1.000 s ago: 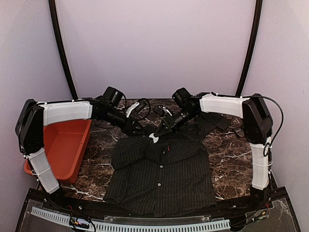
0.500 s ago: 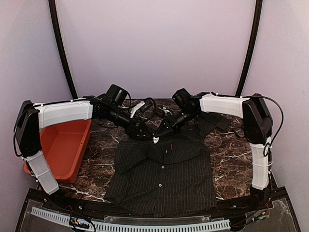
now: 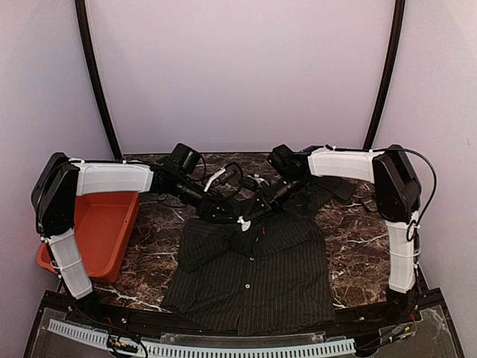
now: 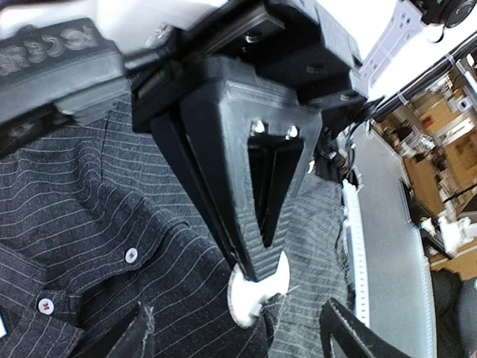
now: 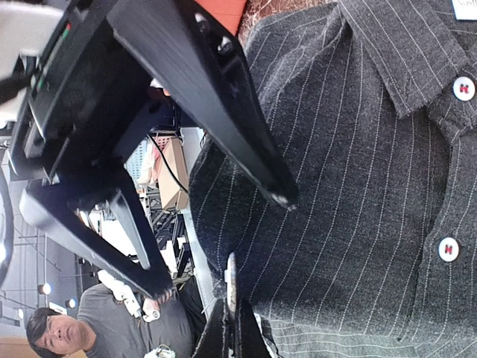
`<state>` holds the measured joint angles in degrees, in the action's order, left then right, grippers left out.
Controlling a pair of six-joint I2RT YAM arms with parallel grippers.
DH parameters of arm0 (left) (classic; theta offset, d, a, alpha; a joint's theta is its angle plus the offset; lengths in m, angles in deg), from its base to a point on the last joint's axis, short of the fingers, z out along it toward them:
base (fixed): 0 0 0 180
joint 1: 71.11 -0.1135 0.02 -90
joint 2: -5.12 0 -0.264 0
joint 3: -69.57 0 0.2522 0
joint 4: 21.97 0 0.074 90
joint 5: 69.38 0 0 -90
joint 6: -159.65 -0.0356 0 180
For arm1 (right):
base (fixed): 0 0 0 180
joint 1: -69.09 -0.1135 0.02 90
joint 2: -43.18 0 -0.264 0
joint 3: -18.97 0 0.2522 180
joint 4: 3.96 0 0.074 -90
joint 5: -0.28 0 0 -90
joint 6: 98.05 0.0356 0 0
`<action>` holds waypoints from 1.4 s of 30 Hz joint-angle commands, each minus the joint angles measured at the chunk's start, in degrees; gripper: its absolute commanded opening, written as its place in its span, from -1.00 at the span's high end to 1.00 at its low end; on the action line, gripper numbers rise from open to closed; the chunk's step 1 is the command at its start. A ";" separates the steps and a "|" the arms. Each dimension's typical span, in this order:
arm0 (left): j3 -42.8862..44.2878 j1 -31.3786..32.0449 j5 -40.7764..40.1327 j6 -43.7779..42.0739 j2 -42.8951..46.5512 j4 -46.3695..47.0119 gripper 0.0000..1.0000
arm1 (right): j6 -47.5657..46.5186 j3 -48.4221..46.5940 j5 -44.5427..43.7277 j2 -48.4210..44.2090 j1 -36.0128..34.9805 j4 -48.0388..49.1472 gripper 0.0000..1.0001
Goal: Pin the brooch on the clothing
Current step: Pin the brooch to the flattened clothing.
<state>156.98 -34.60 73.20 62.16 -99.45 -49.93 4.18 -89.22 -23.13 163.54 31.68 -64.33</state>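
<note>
Dark marbled bench [image 3: 350,224] holds an orange tray [image 3: 97,224] at the left and the shirt [image 3: 253,276] flat in the middle. Reaching low from the left, the left pincer [image 3: 226,217] stands with fingers apart just beside the white brooch [image 3: 241,222] at the collar — while the right pincer [image 3: 252,215], its arm stretched in from the opposite side, is clamped on that brooch.

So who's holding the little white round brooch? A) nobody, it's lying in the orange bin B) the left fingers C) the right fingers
C: the right fingers are pinched shut on the brooch at the collar of the shirt, while the left fingers stand open near it.
</note>
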 commanded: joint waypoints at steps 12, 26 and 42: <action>-2.71 -1.16 7.31 6.33 -1.09 9.07 -0.73 | -1.74 -0.46 1.93 -1.20 0.14 -0.66 1.00; -3.18 0.14 10.08 6.54 -2.88 9.81 -0.47 | -1.48 -0.10 3.19 -3.42 0.14 -0.18 1.00; -4.59 0.14 10.83 10.15 -3.27 13.82 -0.15 | -1.25 0.65 4.34 -4.52 0.39 0.81 1.00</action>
<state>153.35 -34.58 83.38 70.90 -102.66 -37.93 2.97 -89.03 -20.53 161.59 31.70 -64.35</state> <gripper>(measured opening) 0.580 0.008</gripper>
